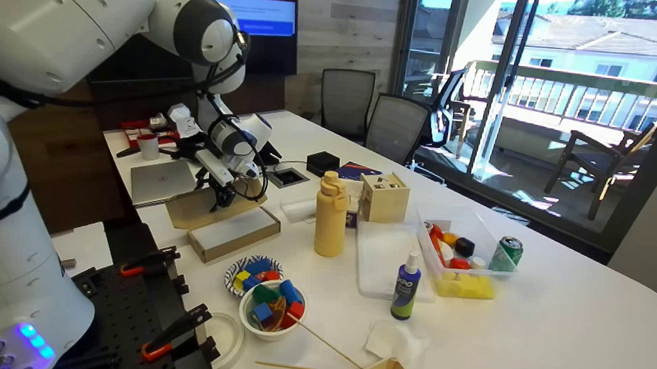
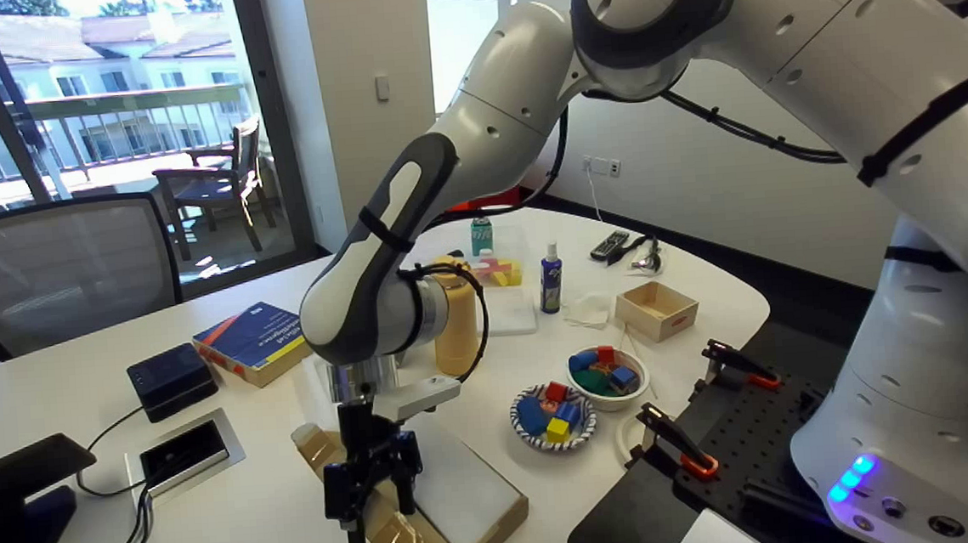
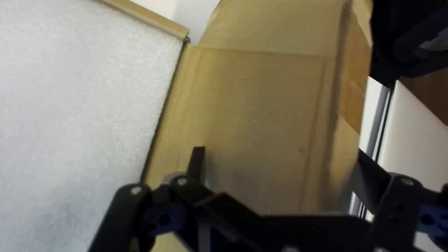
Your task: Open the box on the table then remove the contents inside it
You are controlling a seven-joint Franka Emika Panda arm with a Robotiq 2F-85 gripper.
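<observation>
The tan cardboard box (image 1: 237, 246) stands open on the white table (image 1: 584, 326), with its flap lid (image 1: 201, 206) folded back. The box (image 2: 500, 528) and lid (image 2: 400, 540) also show in an exterior view. A flat white foam-like sheet (image 3: 80, 98) fills the box in the wrist view. My gripper (image 1: 219, 197) is low over the folded-back lid, pointing down. In the wrist view the gripper (image 3: 281, 161) is open with nothing held. One finger is over the lid (image 3: 259, 115), the other by its outer edge. Whether the fingers touch the lid is unclear. Anything under the sheet is hidden.
A yellow bottle (image 1: 331, 217) and a light-wood box (image 1: 385, 198) stand near the box. A grey slab (image 1: 162, 182) lies behind the lid. Two bowls of blocks (image 1: 271, 328) (image 2: 554, 420) are in front. A black device (image 2: 172, 380) and cables lie at one side.
</observation>
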